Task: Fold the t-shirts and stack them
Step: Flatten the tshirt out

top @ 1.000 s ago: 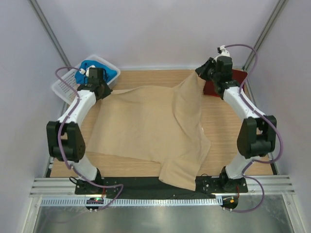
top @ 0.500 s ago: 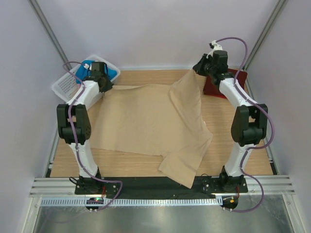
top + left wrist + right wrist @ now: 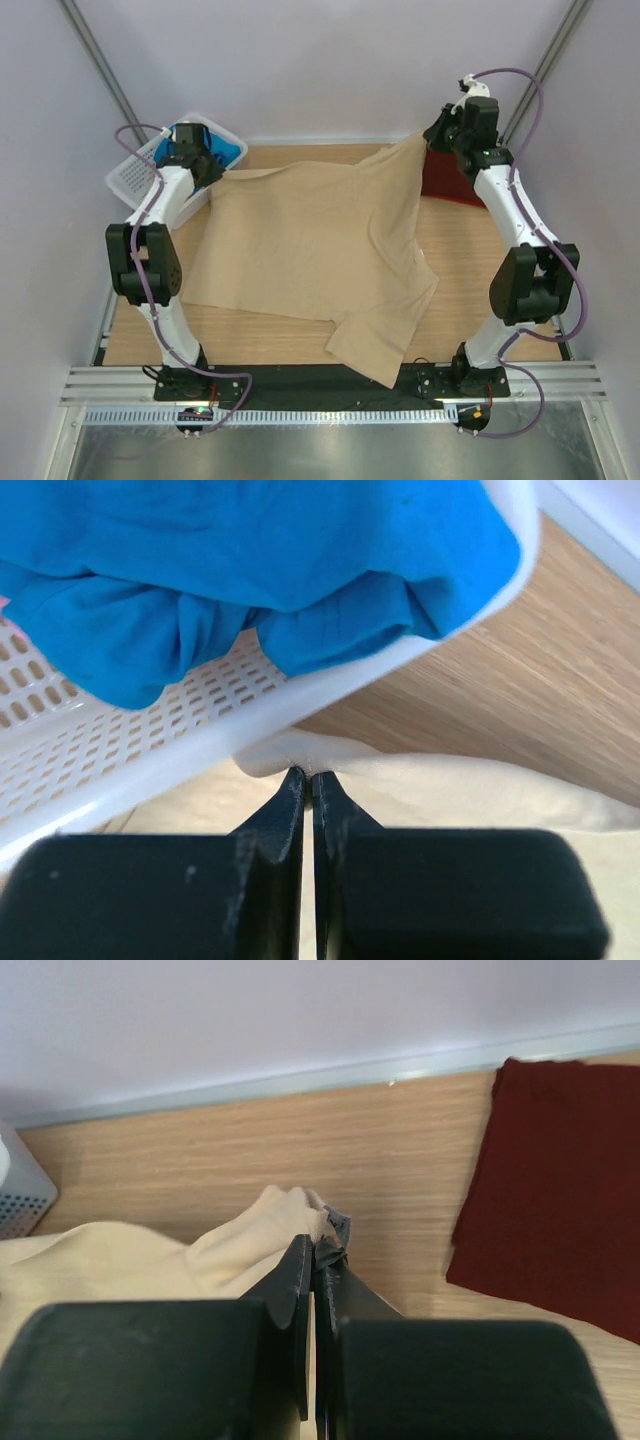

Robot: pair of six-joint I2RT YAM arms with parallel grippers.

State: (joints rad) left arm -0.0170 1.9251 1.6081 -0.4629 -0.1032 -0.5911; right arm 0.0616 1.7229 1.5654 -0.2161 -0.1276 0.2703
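Note:
The large tan t-shirt (image 3: 300,240) lies spread over the wooden table, one part hanging over the near edge. My left gripper (image 3: 212,172) is shut on its far left corner (image 3: 300,755), right beside the basket. My right gripper (image 3: 432,140) is shut on its far right corner (image 3: 290,1215), held well above the table. The dark maroon t-shirt (image 3: 448,180) lies folded at the far right, also in the right wrist view (image 3: 560,1190). The bright blue t-shirt (image 3: 205,145) sits bunched in the basket, also in the left wrist view (image 3: 250,570). The pink t-shirt barely shows under the blue one.
The white lattice basket (image 3: 135,180) stands at the far left corner, its rim (image 3: 330,680) touching the tan cloth. Bare wood (image 3: 480,270) shows right of the shirt. Walls close in behind and at both sides.
Both grippers have moved apart and toward the back, the right one going right, pulling the tan shirt's far edge wider and flatter across the table.

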